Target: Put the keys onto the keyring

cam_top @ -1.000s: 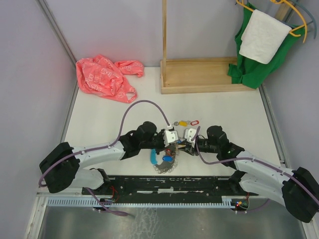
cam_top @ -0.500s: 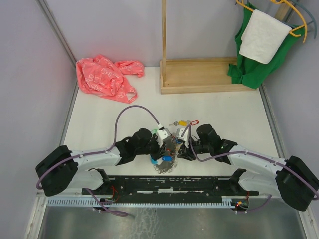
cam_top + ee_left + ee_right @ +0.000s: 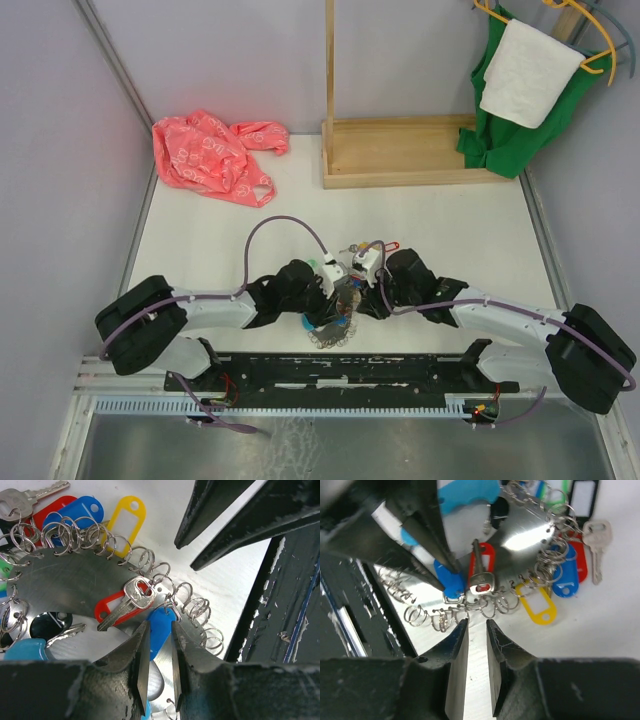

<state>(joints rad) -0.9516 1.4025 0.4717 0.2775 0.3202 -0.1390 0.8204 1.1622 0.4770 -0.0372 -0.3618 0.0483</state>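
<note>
White surface [image 3: 200,250] inside pale walls. At the far side lie a pink plastic bag [image 3: 210,155] and a wooden frame [image 3: 400,150]. A green cloth [image 3: 510,140] and a white towel [image 3: 528,72] hang at the far right.

Left arm [image 3: 200,310] and right arm [image 3: 500,315] meet at the near centre, wrists almost touching.

Keyring [image 3: 65,585]: lies flat on the surface under both wrists, just beyond the black base rail. It shows shiny grey metal with small wire rings strung along its edge and a light-blue part [image 3: 22,650] at one side.

Keys [image 3: 132,600]: silver, with tags fanned around the keyring. One lies across a red tag [image 3: 112,607]. A yellow tag [image 3: 127,512] points outward onto bare surface, and another key [image 3: 594,535] rests at the outer edge.

Left jaws: parted a little, tips down on either side of a blue tag [image 3: 160,635] at the ringed edge. The tag fills the gap. Cannot tell whether it is pinched or only straddled.

Right jaws: parted narrowly with nothing between them, only white surface in the gap. The tips sit just short of the wire rings, facing the left jaws across the blue tag.
</note>
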